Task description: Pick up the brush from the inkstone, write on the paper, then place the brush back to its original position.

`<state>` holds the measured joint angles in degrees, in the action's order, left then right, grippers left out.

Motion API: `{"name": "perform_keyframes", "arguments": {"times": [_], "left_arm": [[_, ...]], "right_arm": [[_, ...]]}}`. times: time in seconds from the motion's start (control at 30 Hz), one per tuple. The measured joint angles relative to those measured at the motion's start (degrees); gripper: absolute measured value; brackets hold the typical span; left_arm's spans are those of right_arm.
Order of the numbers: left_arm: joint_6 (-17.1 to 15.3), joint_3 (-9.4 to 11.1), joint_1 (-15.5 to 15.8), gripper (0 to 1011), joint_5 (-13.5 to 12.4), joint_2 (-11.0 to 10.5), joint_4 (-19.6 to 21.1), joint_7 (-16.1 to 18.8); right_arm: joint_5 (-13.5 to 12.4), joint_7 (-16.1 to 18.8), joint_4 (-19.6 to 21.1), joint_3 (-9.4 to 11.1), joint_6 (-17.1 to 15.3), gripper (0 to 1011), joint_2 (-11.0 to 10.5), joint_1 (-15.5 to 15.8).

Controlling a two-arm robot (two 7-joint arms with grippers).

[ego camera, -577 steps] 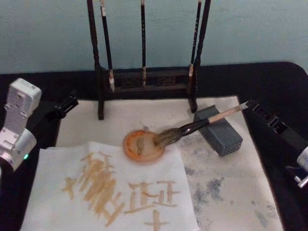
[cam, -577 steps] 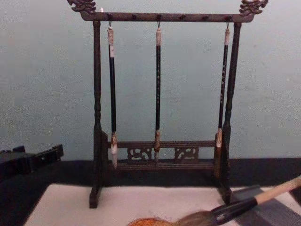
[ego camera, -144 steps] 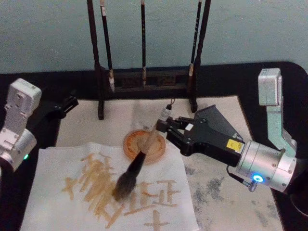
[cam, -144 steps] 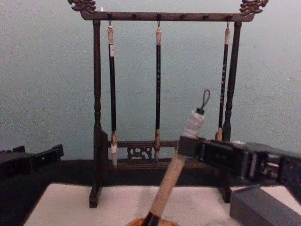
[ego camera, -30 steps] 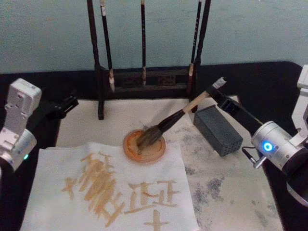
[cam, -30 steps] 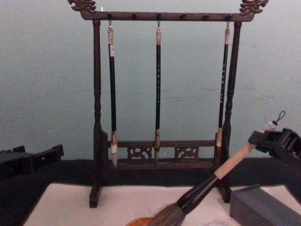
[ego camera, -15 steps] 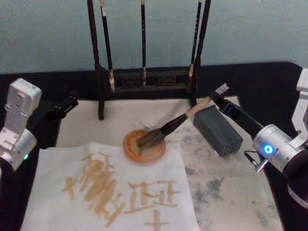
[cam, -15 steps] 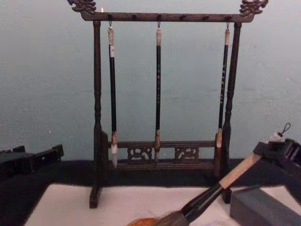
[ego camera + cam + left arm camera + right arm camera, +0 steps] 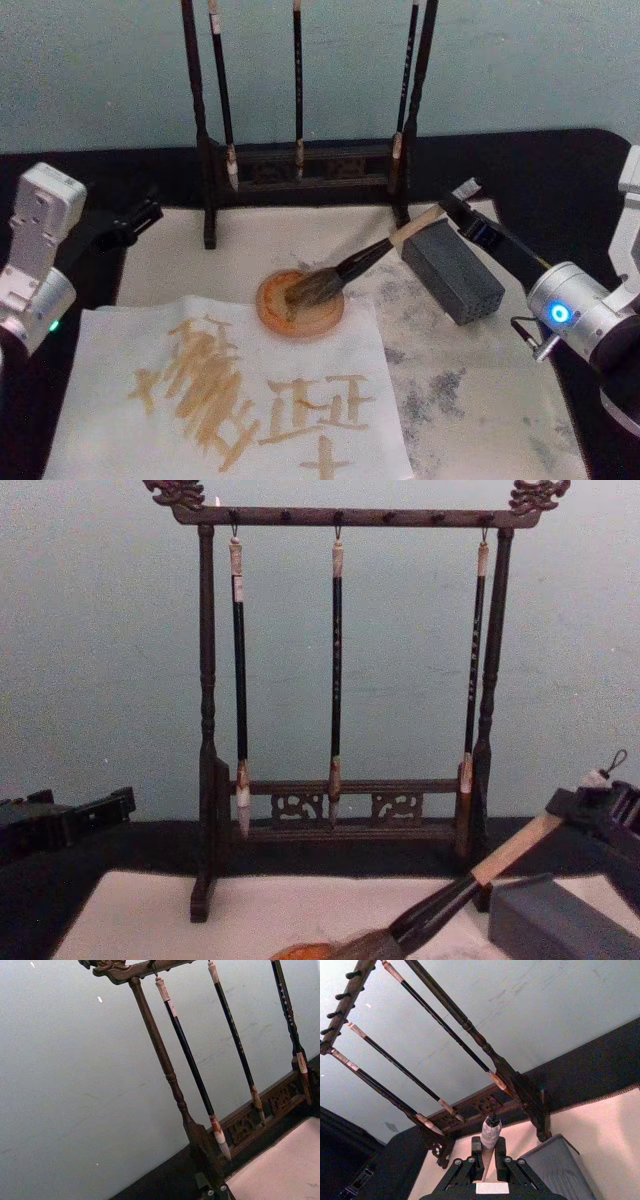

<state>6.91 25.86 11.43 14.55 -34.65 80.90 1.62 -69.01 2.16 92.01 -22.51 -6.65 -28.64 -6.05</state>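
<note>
Two-thirds through: written on white sheet over paper; clamping brush in right gripper at inkstone; yet to release, with left gripper parked aside.

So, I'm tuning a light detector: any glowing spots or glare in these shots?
Head view: a blue light glows behind the right gripper, which grips the large tan-handled calligraphy brush; a green light shows on the left arm, parked at the black table's left. Chest view: the pale teal wall looks evenly lit, without glare.
</note>
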Motion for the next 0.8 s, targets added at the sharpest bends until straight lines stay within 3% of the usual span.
{"name": "perform_keyframes", "arguments": {"times": [0.8], "left_arm": [[0.0, 0.0, 0.0, 1002, 0.0, 0.0, 0.0, 0.0]], "right_arm": [[2.1, -5.32, 1.17, 0.72, -1.59, 154, 0.64, 1.28]]}}
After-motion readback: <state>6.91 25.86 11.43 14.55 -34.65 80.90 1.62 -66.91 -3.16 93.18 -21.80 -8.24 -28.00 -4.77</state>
